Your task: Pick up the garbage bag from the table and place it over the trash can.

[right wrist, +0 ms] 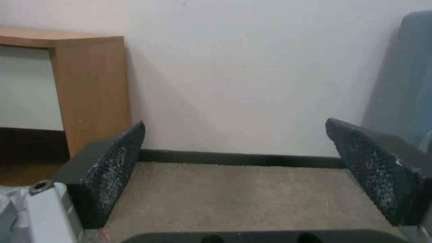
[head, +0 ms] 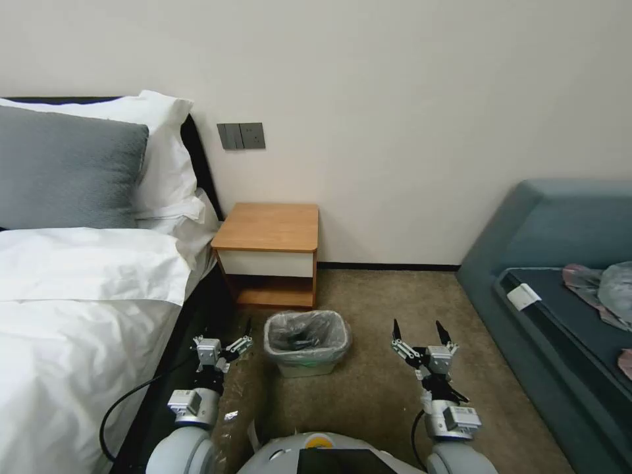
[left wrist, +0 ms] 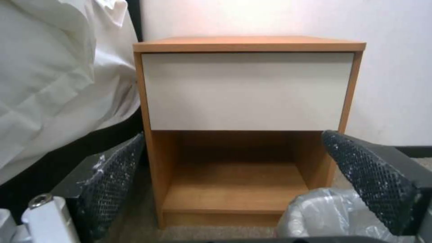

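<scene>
Low over the carpet, the left claw (head: 238,338) hangs spread open and empty just beside the trash can (head: 307,362), and the right claw (head: 417,332) sits equally wide and empty on the can's far side, likely flanking it because the lining looks done. Between them the garbage bag (head: 307,331) is draped over the can's rim, film folded outward. Behind, the nightstand (head: 270,227) top is bare wood.
</scene>
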Tool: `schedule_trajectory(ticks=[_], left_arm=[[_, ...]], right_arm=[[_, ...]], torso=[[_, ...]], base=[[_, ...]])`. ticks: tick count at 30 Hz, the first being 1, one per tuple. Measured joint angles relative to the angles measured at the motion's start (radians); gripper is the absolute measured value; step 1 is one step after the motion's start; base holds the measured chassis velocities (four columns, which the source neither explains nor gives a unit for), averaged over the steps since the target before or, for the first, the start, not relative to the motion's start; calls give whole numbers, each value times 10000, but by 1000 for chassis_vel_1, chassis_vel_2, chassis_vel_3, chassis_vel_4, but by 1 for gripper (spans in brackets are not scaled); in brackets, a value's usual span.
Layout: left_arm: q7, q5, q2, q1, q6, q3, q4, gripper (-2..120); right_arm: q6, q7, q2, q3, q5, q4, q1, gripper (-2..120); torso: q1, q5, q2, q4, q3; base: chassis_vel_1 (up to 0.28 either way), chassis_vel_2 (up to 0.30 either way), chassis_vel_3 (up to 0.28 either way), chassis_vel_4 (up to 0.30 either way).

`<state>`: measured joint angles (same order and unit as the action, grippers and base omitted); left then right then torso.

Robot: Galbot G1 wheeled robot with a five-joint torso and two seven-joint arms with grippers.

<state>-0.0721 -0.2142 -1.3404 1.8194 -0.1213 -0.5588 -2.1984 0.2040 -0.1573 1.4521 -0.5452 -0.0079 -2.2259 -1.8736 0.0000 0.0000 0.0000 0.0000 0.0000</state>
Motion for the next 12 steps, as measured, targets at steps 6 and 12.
schedule_trajectory(ticks=[6, 12], left_arm=[[-3, -1, 1, 0, -1, 0, 1, 100], [-4, -1, 1, 0, -2, 2, 1, 100]], right_arm=[[-4, 0, 0, 0, 0, -4, 1, 100], [-5, 1, -1, 1, 1, -7, 1, 100]], torso=[[0, 0, 0, 0, 0], [1, 0, 0, 0, 0]], base=[[0, 0, 0, 0], [0, 0, 0, 0]])
